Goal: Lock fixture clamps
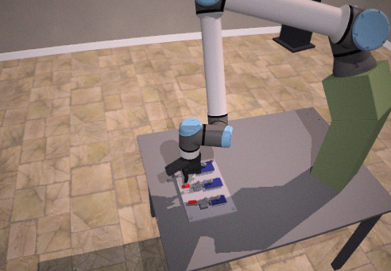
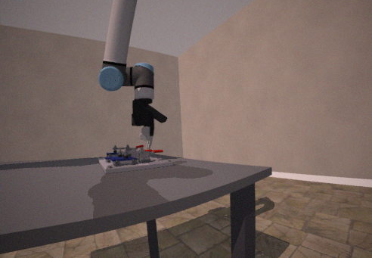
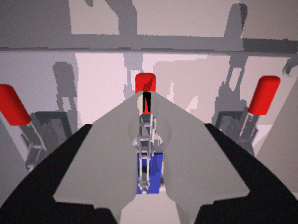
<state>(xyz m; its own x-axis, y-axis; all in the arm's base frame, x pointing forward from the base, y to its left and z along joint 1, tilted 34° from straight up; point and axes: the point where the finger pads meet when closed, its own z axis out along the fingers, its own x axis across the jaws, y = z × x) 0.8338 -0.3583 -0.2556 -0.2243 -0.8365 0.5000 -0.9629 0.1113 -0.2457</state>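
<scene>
Top cam: high, far, angled down across the worktop point(image 1: 278, 144), fixture point(image 1: 207, 191) low at 6 o'clock. Exterior cam: near worktop height, looking along it toward the room corner, mid-range; shares fixture point(image 2: 140, 161) and claw point(image 2: 148, 141) with top. Wrist cam: close-up straight along the claw point(image 3: 148, 150) onto the fixture.

From above, the claw point(image 1: 185, 174) hides the far clamp's handle, and bar positions seem too small to judge.

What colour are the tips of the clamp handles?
Red. The wrist view shows it best: a red handle tip in the middle and one on each side.
</scene>
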